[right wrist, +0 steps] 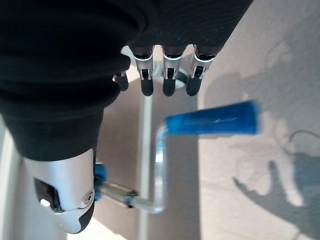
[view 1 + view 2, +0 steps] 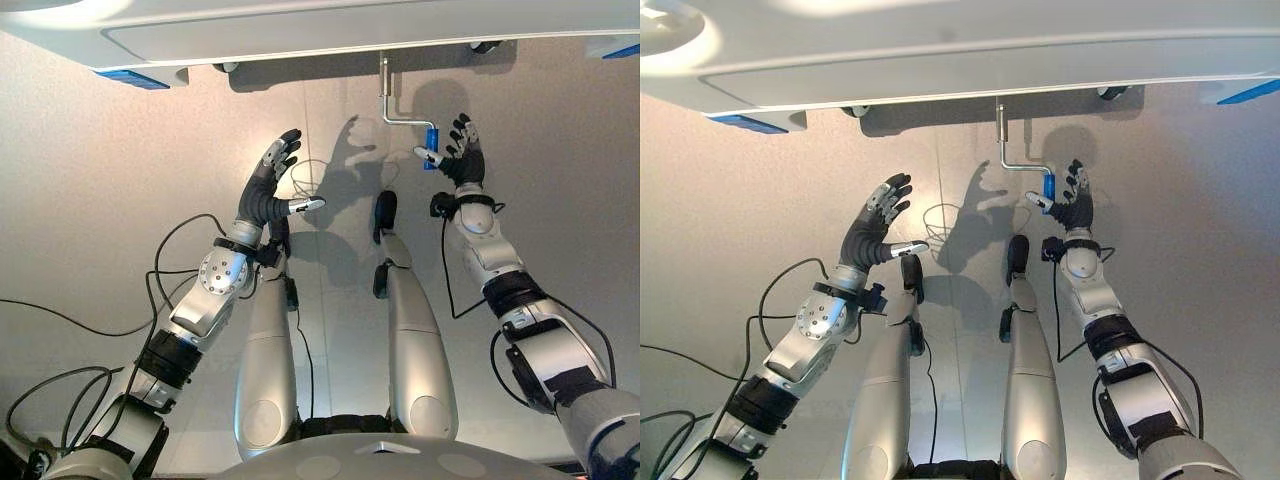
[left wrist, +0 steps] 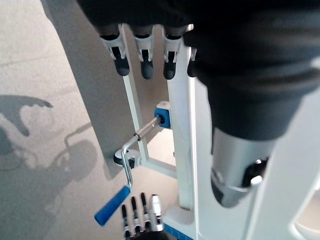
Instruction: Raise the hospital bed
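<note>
The hospital bed (image 2: 300,35) spans the top of the frame, its white edge with blue corner pads above the pale floor (image 2: 90,190). From its underside, upper centre-right, a metal crank (image 2: 392,100) hangs down and bends to a blue handle (image 2: 432,142). The right hand (image 2: 460,150), right of centre, has its fingers spread just beside that handle, not closed on it. The left hand (image 2: 275,170), left of centre, hovers spread, well apart from the crank.
</note>
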Robot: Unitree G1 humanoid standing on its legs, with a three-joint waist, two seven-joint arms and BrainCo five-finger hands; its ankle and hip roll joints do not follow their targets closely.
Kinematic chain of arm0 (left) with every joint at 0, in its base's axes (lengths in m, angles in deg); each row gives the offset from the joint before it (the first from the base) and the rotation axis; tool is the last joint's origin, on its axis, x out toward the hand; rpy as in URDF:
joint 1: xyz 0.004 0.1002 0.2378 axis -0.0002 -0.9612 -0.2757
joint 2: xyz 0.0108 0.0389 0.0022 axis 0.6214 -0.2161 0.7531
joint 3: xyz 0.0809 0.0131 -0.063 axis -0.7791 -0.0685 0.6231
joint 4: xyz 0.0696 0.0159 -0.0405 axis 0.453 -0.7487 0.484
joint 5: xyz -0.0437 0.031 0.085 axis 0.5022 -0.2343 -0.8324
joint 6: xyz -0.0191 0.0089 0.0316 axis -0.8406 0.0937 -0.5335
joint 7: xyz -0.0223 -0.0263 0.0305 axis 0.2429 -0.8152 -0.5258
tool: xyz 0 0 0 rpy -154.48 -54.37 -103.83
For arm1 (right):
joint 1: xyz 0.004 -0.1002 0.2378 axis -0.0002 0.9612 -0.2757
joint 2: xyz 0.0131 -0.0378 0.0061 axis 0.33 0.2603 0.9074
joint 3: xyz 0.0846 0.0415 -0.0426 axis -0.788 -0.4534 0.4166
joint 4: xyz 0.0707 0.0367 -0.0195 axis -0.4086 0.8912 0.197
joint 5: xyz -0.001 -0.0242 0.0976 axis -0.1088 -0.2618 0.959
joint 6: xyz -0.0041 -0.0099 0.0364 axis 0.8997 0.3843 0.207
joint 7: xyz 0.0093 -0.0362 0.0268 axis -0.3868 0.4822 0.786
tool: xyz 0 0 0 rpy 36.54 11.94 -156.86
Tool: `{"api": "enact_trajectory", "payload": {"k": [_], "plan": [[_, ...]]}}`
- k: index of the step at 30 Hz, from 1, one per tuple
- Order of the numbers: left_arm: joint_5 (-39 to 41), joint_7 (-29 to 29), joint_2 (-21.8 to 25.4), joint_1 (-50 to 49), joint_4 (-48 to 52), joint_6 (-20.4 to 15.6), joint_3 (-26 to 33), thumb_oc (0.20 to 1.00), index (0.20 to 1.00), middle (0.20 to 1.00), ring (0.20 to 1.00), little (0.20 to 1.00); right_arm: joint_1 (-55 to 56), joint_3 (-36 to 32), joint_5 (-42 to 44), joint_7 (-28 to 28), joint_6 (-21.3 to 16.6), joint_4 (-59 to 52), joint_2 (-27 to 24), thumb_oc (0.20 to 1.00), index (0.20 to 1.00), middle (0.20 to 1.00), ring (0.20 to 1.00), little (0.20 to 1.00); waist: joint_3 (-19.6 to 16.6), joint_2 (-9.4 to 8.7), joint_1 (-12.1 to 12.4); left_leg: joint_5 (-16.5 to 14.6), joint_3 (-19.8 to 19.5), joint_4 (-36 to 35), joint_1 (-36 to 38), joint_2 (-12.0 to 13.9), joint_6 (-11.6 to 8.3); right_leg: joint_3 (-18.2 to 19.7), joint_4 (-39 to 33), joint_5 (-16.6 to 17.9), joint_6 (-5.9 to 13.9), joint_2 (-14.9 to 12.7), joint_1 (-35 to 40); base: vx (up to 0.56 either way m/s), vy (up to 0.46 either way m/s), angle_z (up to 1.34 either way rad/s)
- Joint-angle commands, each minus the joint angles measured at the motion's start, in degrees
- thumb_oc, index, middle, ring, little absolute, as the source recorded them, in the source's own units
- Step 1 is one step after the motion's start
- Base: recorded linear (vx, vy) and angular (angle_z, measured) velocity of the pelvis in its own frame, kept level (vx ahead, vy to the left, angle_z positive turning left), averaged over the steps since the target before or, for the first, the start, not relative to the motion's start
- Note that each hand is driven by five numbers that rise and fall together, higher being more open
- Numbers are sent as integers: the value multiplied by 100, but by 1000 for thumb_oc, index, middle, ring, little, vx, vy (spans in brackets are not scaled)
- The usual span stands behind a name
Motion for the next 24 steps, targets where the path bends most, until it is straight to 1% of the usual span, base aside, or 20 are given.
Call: {"api": "enact_trajectory", "payload": {"k": [1,5,7,9,10,11,12,13,14,15,17,18,22,24], "plan": [[59,92,271,-278,858,-196,134,1000,1000,1000,1000,1000,-127,173,333,9,-277,-158,-175,1000,1000,1000,1000,1000,-132,-202,93,-4,-1,158,-226,-129,182,8,391,-387,449,-233,87,0,0,0],[38,120,322,-305,977,-174,153,1000,1000,1000,1000,1000,-333,240,532,72,-217,109,-205,1000,1000,1000,1000,1000,-132,-222,102,0,0,109,-222,-130,181,-30,357,-388,443,-236,96,0,0,0],[6,138,358,-286,1015,-183,133,1000,1000,1000,1000,1000,-484,289,663,137,-156,472,-219,1000,1000,1000,1000,1000,-132,-228,118,-2,-4,100,-222,-136,179,-40,341,-390,440,-235,110,13,3,3],[12,122,386,-231,1063,-185,89,1000,1000,1000,1000,1000,-735,375,714,220,-51,1038,-275,1000,1000,1000,1000,1000,-132,-217,148,-9,-9,105,-228,-141,174,-53,334,-395,438,-229,116,18,6,4],[65,109,361,-180,1096,-202,37,1000,1000,1000,1000,1000,-986,448,763,315,64,1586,-312,1000,1000,1000,1000,1000,-132,-209,178,-16,-14,107,-231,-140,175,-65,328,-397,437,-228,120,0,0,0],[65,108,359,-176,1094,-203,39,1000,1000,1000,1000,1000,-1002,453,770,325,56,1606,-314,1000,1000,1000,1000,1000,-132,-206,177,-16,-14,108,-236,-139,175,-66,327,-397,437,-227,116,0,0,0],[91,95,340,-115,1107,-206,-1,1000,1000,1000,1000,1000,-1156,516,736,405,155,1969,-348,1000,1000,1000,1000,1000,-132,-192,202,-20,-23,117,-248,-147,174,-66,327,-398,435,-226,115,0,0,0],[115,83,300,-69,1127,-209,-21,1000,1000,1000,1000,1000,-1269,546,775,483,205,2242,-350,1000,1000,1000,1000,1000,-132,-169,221,-22,-35,121,-267,-145,174,-76,326,-398,435,-228,103,0,0,0],[169,32,252,21,1142,-230,-74,1000,1000,1000,1000,1000,-1412,614,730,676,378,2790,-392,1000,1000,1000,1000,1000,-132,-120,266,-21,-41,127,-282,-148,177,-92,351,-409,434,-231,85,0,0,0],[170,31,248,28,1138,-231,-75,1000,1000,1000,1000,1000,-1426,617,735,686,372,2807,-397,1000,1000,1000,1000,1000,-132,-114,265,-23,-44,130,-289,-146,177,-95,352,-409,433,-229,81,0,0,0],[209,-30,203,125,1139,-249,-159,1000,1000,1000,1000,1000,-1565,638,673,804,511,3246,-432,1000,1000,1000,1000,1000,-132,-44,316,-30,-60,156,-322,-157,183,-113,368,-423,432,-236,69,0,0,0],[211,-41,203,165,1163,-263,-174,1000,1000,1000,1000,1000,-1651,669,493,830,590,3518,-474,1000,1000,1000,1000,1000,-132,12,357,-29,-68,165,-336,-162,186,-117,382,-431,434,-238,56,0,0,0],[177,-43,153,242,1163,-267,-190,1000,1000,1000,1000,1000,-1669,639,402,899,661,3766,-474,1000,1000,1000,1000,1000,-132,76,393,-30,-69,162,-351,-179,191,-124,380,-441,439,-236,48,2,2,1],[166,-28,102,294,1136,-257,-213,1000,1000,1000,1000,1000,-1692,597,318,917,704,3937,-446,1000,1000,1000,1000,1000,-132,138,417,-30,-82,154,-350,-185,197,-125,404,-457,438,-236,23,20,13,3]]}}
